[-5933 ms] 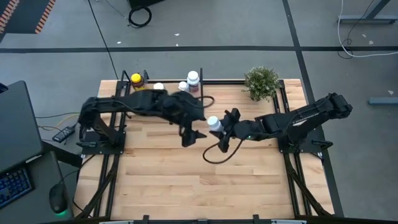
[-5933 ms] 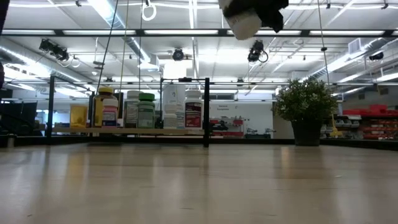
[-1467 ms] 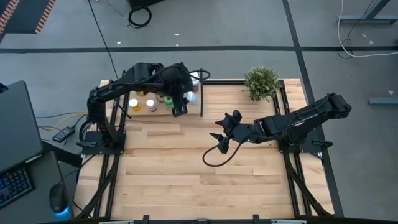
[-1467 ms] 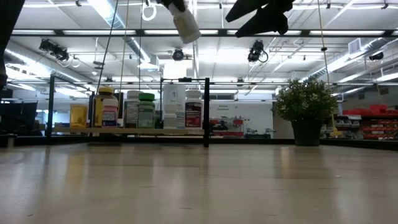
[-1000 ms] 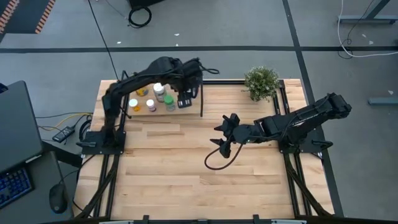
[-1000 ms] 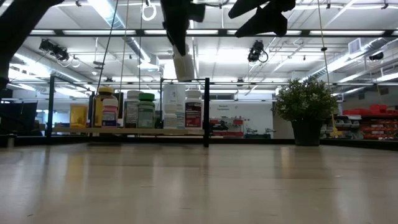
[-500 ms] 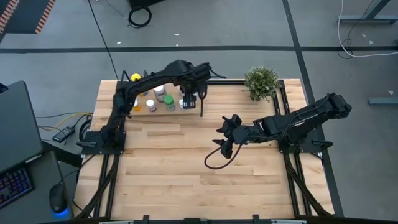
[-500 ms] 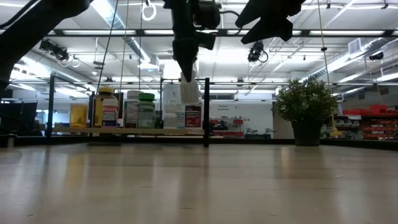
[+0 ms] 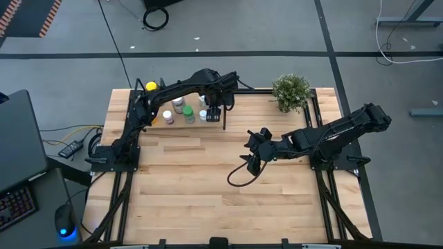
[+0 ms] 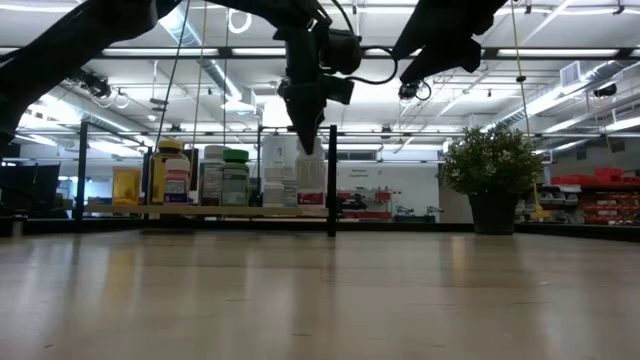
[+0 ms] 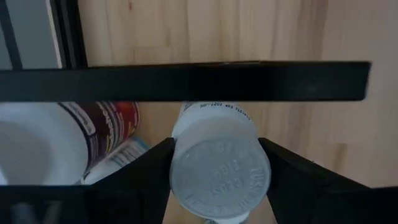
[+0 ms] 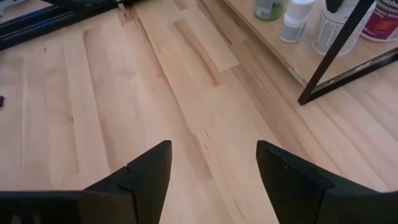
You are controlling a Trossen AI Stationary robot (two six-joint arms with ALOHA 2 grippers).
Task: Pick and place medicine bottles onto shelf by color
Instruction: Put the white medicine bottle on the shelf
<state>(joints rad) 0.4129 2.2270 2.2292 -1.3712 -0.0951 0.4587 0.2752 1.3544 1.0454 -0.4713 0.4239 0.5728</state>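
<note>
While the bottle hangs over its slot: the placing step calls for a straight, slow descent.
Left gripper (image 10: 309, 140): its fingers (image 11: 140, 177) are clamped on a white medicine bottle (image 11: 219, 168), cap toward the wrist camera, over the right end of the shelf (image 9: 181, 123) at the table's far left.
Clearance: a black shelf rod (image 11: 186, 81) crosses just beyond the bottle; keep the bottle upright and off it.
Neighbours: a red-labelled bottle (image 11: 106, 124) stands just beside the slot; I judge a nudge could topple it.
Release: let go only once the base rests on the board.
Right gripper (image 9: 253, 153): jaws apart, holding nothing, hovering over mid-table, well apart from the shelf.
</note>
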